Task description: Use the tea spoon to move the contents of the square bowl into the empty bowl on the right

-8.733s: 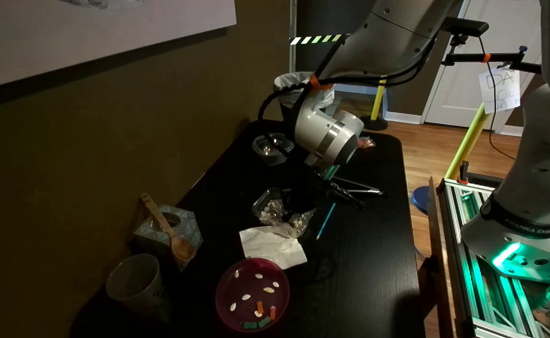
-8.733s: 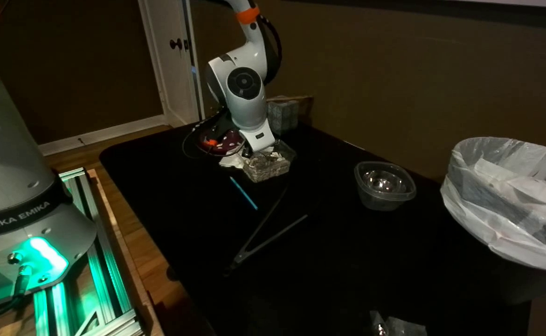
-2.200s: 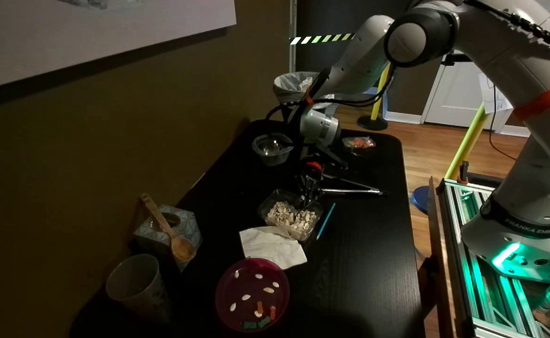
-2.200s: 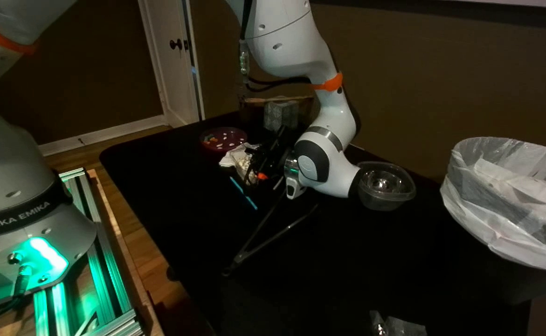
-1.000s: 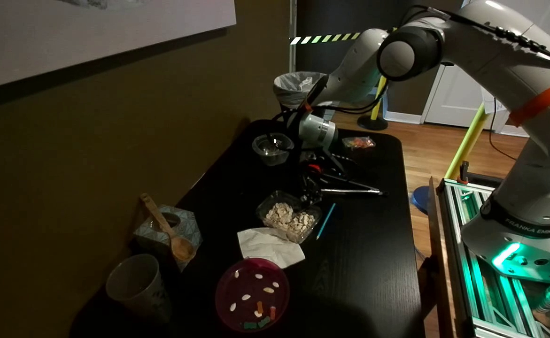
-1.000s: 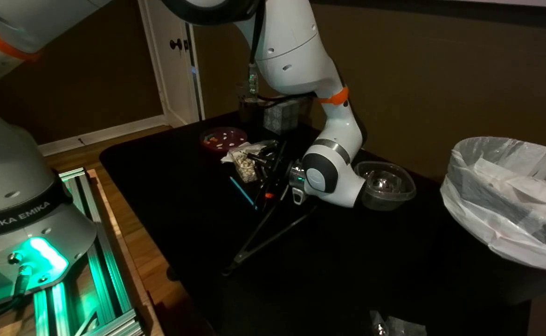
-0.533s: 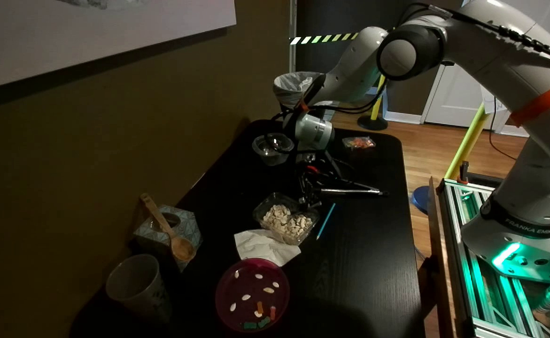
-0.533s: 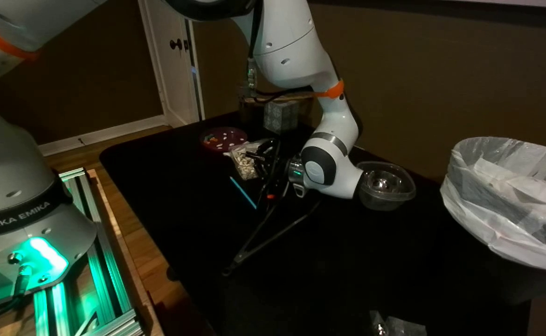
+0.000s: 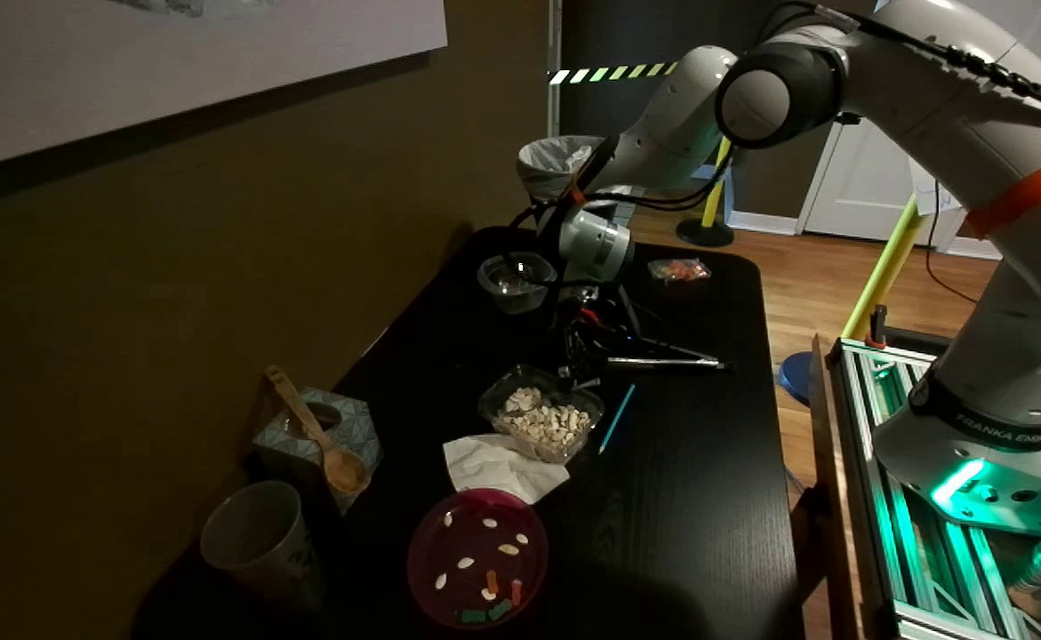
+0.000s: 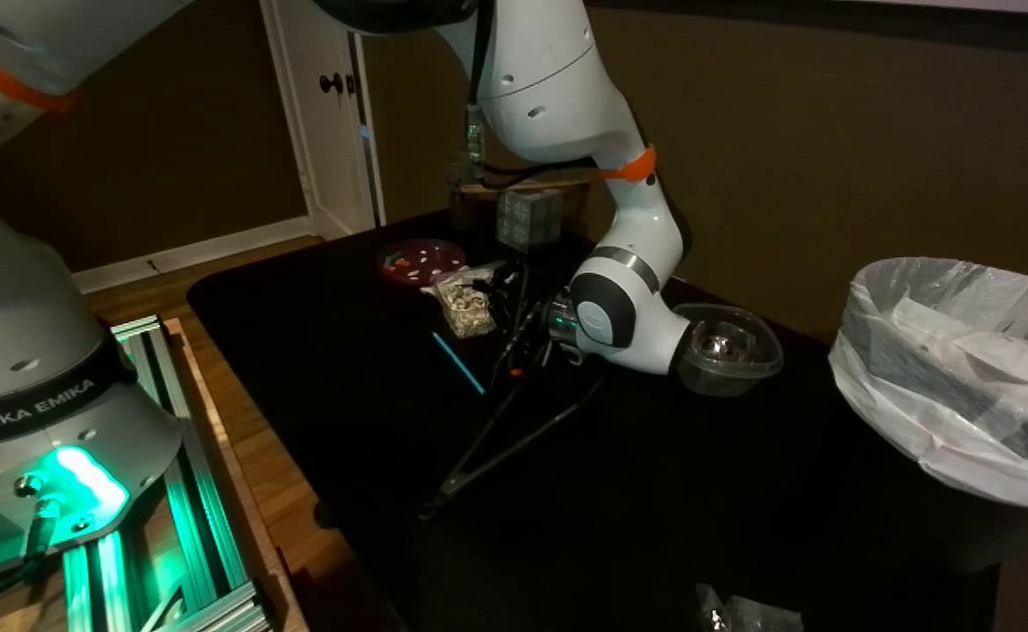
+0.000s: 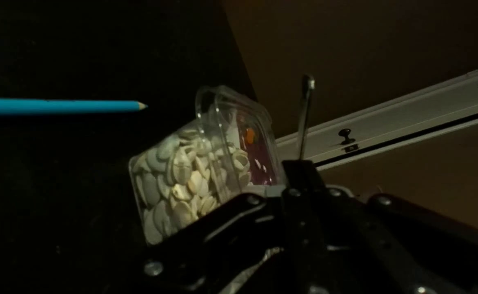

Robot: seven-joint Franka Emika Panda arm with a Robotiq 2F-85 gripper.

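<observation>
The square bowl (image 9: 499, 391) is a clear square dish on the black table. Its contents (image 9: 554, 427) are pale beige flakes, also large in the wrist view (image 11: 186, 181). My gripper (image 11: 303, 163) is shut on a thin metal tea spoon (image 11: 303, 126), whose handle end is hidden between the fingers. The spoon points out past the fingertips, and its tip shows bare. In an exterior view the spoon (image 9: 587, 385) is at the bowl's far rim, just above it; contact cannot be told. The empty bowl (image 9: 508, 302), clear and glassy, stands behind my gripper near the wall; it also shows here (image 10: 714, 379).
A blue pencil (image 9: 618, 420) lies beside the square bowl. Metal tongs (image 9: 662, 363) lie under my wrist. White paper (image 9: 498, 468) and a red round dish (image 9: 476, 540) are on the near side. A tissue box (image 9: 357, 427) with a wooden spoon and a cup (image 9: 258, 544) stand by the wall.
My gripper has swung from over the square bowl to its far side. In the last second the bowl and paper slid slightly, the spoon rose a little, and the flakes settled flatter.
</observation>
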